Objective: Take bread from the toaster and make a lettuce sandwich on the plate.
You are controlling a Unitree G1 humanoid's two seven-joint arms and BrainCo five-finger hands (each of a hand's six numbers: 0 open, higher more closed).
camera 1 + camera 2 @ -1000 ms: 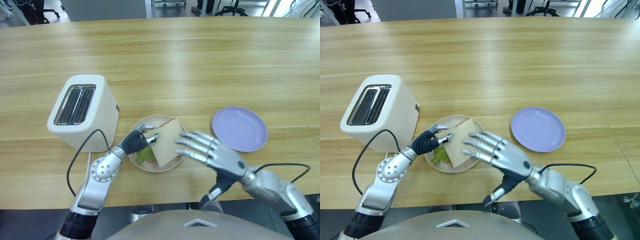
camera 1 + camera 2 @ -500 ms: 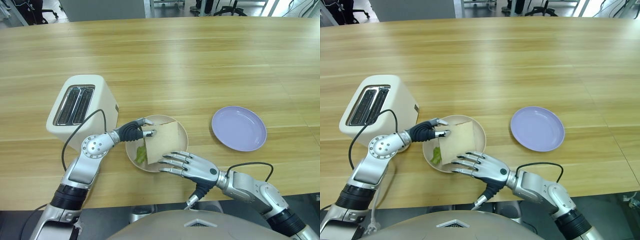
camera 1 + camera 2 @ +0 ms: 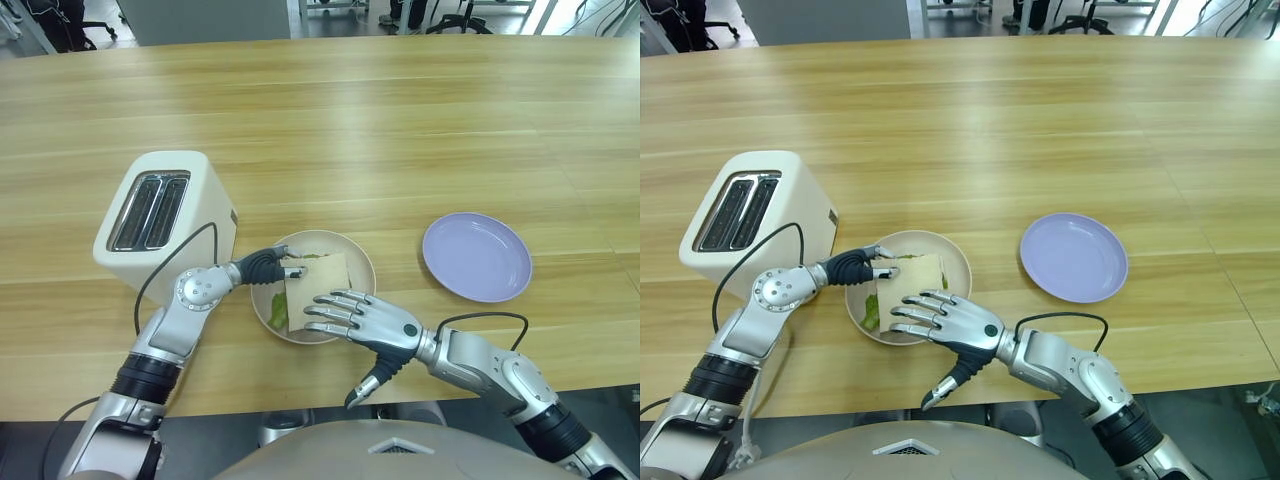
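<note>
Beige plate [image 3: 358,262] sits on wooden counter [image 3: 400,130], toward its front edge. Bread slice [image 3: 320,272] lies flat in plate on top of lettuce [image 3: 276,311], w/ green poking out at plate's left side & far rim. L robot hand [image 3: 262,267] comes in from plate's left, fingertips pinched on bread slice's left edge. R robot hand [image 3: 362,318] is at plate's near-right side, palm down, fingers spread & straight, tips hovering over bread slice's near half. It grasps nothing. Toaster [image 3: 165,225] stands just left of plate, slots up. Purple plate [image 3: 477,256] lies right of beige plate, apart from it.
</note>
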